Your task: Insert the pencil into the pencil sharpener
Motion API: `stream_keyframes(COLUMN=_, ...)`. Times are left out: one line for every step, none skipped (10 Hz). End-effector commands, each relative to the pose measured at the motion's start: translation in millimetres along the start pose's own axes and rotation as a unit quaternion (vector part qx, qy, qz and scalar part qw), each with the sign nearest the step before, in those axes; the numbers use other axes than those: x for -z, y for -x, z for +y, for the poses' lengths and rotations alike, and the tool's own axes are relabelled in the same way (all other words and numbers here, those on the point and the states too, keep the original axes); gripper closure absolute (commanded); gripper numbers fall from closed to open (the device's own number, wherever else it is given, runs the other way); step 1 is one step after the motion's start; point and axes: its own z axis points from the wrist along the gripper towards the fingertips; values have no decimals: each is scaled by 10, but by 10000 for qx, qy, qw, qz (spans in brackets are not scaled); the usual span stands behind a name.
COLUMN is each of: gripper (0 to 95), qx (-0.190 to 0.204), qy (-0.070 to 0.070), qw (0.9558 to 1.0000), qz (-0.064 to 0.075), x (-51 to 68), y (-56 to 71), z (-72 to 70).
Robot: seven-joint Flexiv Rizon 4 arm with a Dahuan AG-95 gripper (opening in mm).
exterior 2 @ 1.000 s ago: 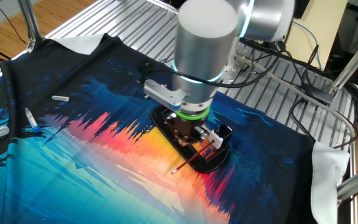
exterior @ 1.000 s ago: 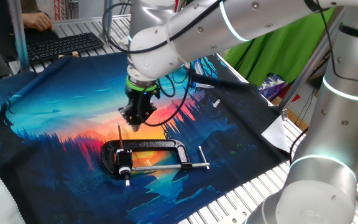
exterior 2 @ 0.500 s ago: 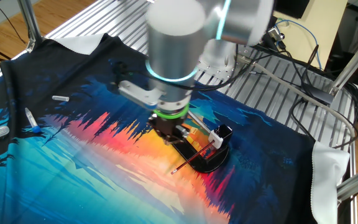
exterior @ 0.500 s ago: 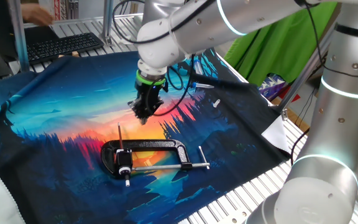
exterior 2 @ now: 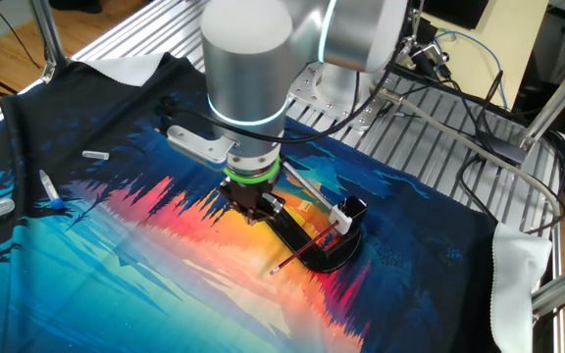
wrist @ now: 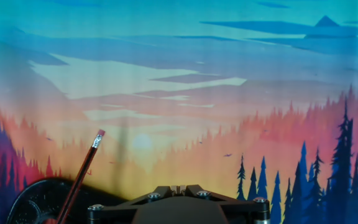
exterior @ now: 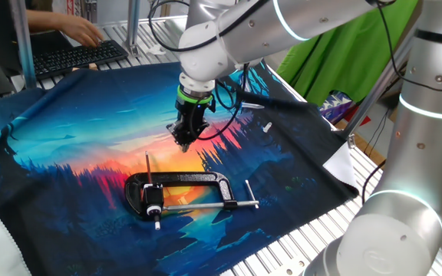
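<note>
One fixed view: we see the tool (exterior: 183, 142) above centre, fingertips together, holding nothing, apart from the pencil (exterior: 148, 169), which stands in the pencil sharpener (exterior: 153, 198) on the clamp (exterior: 176, 192).

Other fixed view: pencil (exterior 2: 309, 248) lies right of the tool (exterior 2: 257, 213).

Hand view: pencil (wrist: 82, 175) lower left.

The arm (exterior: 405, 115) is made of thick, rounded, silver-grey segments, with a glowing white-cyan ring at each of the joints. A bright green collar (exterior 2: 253, 175) circles the wrist, and below it sits the small black gripper (exterior: 186, 136). Black cables (exterior: 225, 115) loop beside the wrist. From the hand view, a dark plate (wrist: 178, 208) shows 4 silver screws along its top edge.
</note>
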Motion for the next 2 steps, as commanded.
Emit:
stream_keyframes(gripper=950, qx=123, qy=1, qw=9999, qz=6, x=3, y=-3, z=-14)
stream_keyframes(gripper=950, qx=133, qy=3, qw=9999, qz=7, x=2, y=-3, z=-15)
